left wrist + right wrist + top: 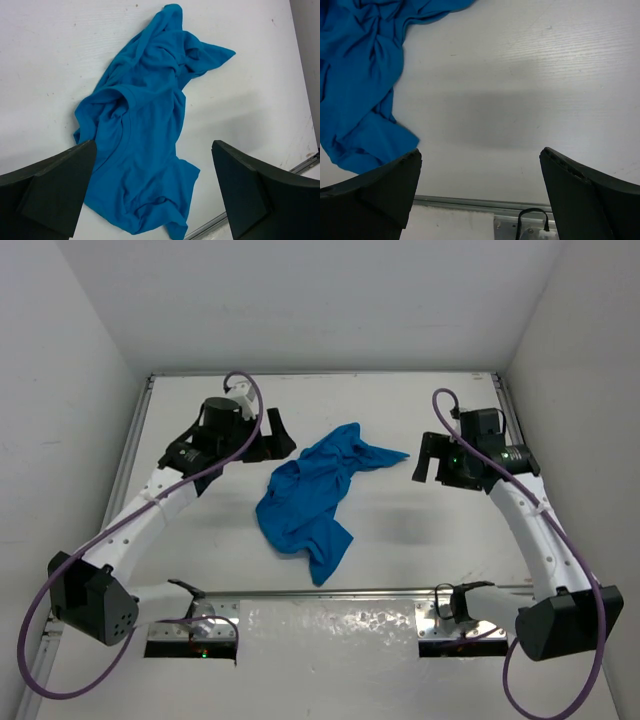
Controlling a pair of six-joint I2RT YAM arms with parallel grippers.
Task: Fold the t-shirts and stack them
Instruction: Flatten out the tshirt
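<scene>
One bright blue t-shirt (312,495) lies crumpled in the middle of the white table, a sleeve or corner pointing right. It also shows in the left wrist view (142,130) and at the upper left of the right wrist view (360,85). My left gripper (272,437) hovers above the table just left of the shirt's far end, open and empty; in its wrist view (152,192) the shirt's lower part lies between the fingers. My right gripper (428,459) is right of the shirt's tip, open and empty (480,192) over bare table.
White walls enclose the table on the left, right and back. A metal rail (340,592) runs along the near edge, with arm mounting plates (455,625) and a black cable loop (532,220) below it. Purple cables (240,390) arc over both arms.
</scene>
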